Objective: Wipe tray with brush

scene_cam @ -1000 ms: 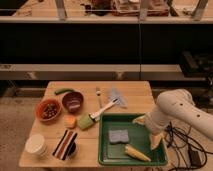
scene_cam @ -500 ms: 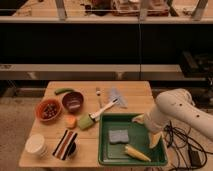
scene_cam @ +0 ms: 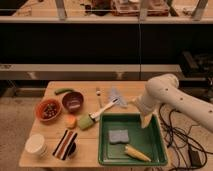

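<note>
Hovering tool [scene_cam: 146, 120] over tray [scene_cam: 155, 141], jaws apart, brush [scene_cam: 106, 108] head indistinct, arm [scene_cam: 172, 92] cut off

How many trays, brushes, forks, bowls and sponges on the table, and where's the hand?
tray: 1
brush: 1
fork: 1
bowls: 2, orange bowl, red bowl
sponges: 1, grey sponge in tray
total: 6
hand open, over tray's far edge

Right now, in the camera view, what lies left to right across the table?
White round cup → striped cloth → slim white-handled brush with light-green head → gripper, hanging over the right part of the rectangular dark-green plastic tray.
</note>
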Controlling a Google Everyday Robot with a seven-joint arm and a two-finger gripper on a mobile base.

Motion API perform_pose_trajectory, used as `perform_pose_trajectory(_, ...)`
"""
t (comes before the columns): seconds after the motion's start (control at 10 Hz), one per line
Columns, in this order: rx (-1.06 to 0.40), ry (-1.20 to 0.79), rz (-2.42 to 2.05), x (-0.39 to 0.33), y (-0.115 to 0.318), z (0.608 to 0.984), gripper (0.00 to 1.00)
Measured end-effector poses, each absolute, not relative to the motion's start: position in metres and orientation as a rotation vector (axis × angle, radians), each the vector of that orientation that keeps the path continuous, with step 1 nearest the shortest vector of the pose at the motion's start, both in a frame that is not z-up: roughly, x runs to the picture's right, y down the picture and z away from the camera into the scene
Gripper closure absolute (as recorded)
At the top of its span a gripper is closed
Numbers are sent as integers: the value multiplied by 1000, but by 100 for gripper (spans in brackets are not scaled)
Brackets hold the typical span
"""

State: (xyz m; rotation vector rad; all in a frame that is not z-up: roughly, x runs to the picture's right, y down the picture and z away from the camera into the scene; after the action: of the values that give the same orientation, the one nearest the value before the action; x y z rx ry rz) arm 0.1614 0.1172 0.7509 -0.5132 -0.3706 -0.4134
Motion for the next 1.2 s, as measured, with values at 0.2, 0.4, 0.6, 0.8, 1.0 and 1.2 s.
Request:
perform_pose_trajectory(0.2, -511, -366, -420, 161, 108, 759, 20)
perform_pose_trajectory(0.4, -510, -365, -417, 163, 108, 758, 20)
perform_pose_trajectory(0.6, -508, -364, -417, 163, 107, 759, 20)
perform_pose_trajectory(0.8, -488, -364, -434, 159, 102, 764, 20)
perform_pose_trajectory(1.0, -482, -377, -471, 148, 85, 785, 20)
perform_pose_trajectory(1.2, -480, -401, -534, 126, 56, 817, 20)
